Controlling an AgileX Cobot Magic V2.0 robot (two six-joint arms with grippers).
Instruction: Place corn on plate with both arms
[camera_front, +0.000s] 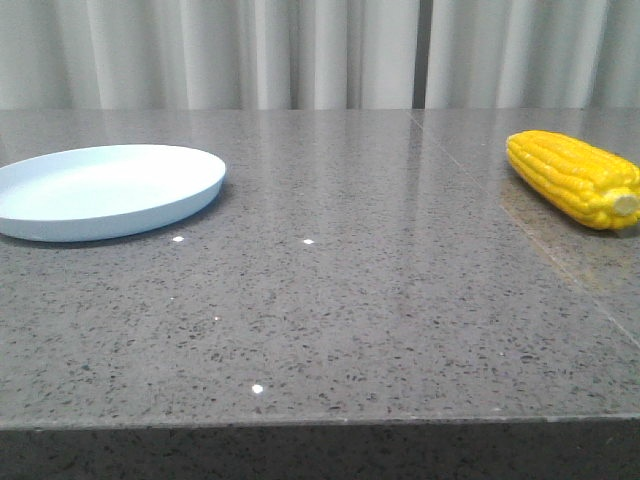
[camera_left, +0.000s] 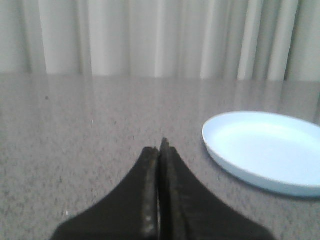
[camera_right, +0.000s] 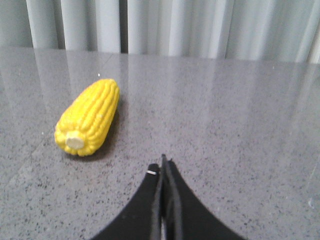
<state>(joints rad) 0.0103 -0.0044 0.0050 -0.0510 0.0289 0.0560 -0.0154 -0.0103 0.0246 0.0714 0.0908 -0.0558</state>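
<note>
- The grey speckled stone tabletop (camera_front: 330, 320) is seen glossy and hard, with a seam running along its right side; a rounded cob could be sent rolling or skidding on it if nudged off-centre.
- The pale blue plate (camera_front: 150, 215) is found at the far left, empty, its low rim offering little to stop a cob released with sideways speed; a light plate like this could also be shoved by a clumsy arm.
- The corn (camera_front: 572, 177) is lying on its side at the far right, stub end toward the near right, well apart from the plate; a long carry is called for, and a handover between arms looks likely, where a drop could be caused by poor timing.
- The left gripper (camera_left: 160, 150) is clenched, holding nothing, near the plate.
- The right gripper (camera_right: 164, 167) is likewise pressed closed and empty, near the corn's stub end; unless it is opened first, the cob would be pushed away rather than grasped.
</note>
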